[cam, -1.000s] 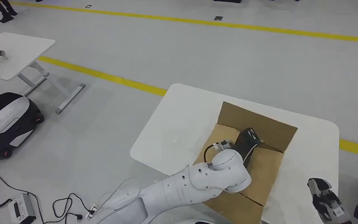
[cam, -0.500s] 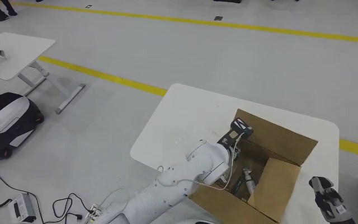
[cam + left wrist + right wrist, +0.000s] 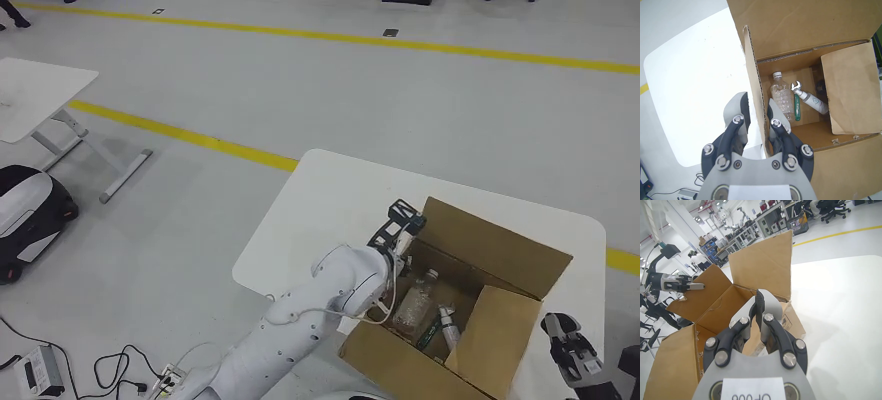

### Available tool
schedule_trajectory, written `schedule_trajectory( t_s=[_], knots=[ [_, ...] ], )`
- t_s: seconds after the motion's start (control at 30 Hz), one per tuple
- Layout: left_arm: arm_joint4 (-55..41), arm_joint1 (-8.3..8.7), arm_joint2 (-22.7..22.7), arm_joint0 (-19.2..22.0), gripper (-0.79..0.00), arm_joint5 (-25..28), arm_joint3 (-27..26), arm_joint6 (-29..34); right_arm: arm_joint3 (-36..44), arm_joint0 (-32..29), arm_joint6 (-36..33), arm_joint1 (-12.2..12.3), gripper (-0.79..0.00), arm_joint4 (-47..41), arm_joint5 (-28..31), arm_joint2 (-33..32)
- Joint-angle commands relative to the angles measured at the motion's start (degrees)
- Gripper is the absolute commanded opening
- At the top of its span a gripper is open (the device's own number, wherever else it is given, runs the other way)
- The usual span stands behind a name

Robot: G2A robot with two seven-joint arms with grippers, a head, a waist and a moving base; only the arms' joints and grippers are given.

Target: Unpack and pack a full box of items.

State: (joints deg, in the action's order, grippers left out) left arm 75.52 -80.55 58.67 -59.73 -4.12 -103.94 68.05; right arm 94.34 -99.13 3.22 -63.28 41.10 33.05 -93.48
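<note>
Cardboard box [image 3: 495, 240], flaps open: clear bottle [image 3: 781, 98], wrench [image 3: 796, 106] and spray bottle [image 3: 813, 101] inside, so unpacking and repacking apparently remain; left gripper [image 3: 757, 99] parted astride its side flap; right gripper [image 3: 761, 294] closed, empty, alongside.

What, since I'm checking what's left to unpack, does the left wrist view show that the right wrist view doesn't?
Left wrist view, not right: inside the cardboard box, a clear plastic bottle, a green-handled wrench and a white spray bottle lying on the bottom, plus a dark item half hidden by an inner flap. Right wrist view, not left: the right gripper, shut and empty, beside the box. Both: the open box, the white table, and the left gripper astride one outer flap.
</note>
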Motion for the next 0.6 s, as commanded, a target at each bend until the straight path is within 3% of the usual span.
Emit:
schedule_trajectory(
  t_s=[0.0,0.57],
  knots=[
    [1.1,0.08,0.1,-0.1,0.000,0.3,-0.2,0.1,-0.5,0.0,0.5,-0.1,-0.785,0.2,-0.6,-0.1],
    [12.4,0.86,5.1,-1.8,0.000,-1.7,-0.3,2.2,-4.5,-0.3,3.9,-1.0,-0.785,0.6,-5.9,1.0]
  ],
)
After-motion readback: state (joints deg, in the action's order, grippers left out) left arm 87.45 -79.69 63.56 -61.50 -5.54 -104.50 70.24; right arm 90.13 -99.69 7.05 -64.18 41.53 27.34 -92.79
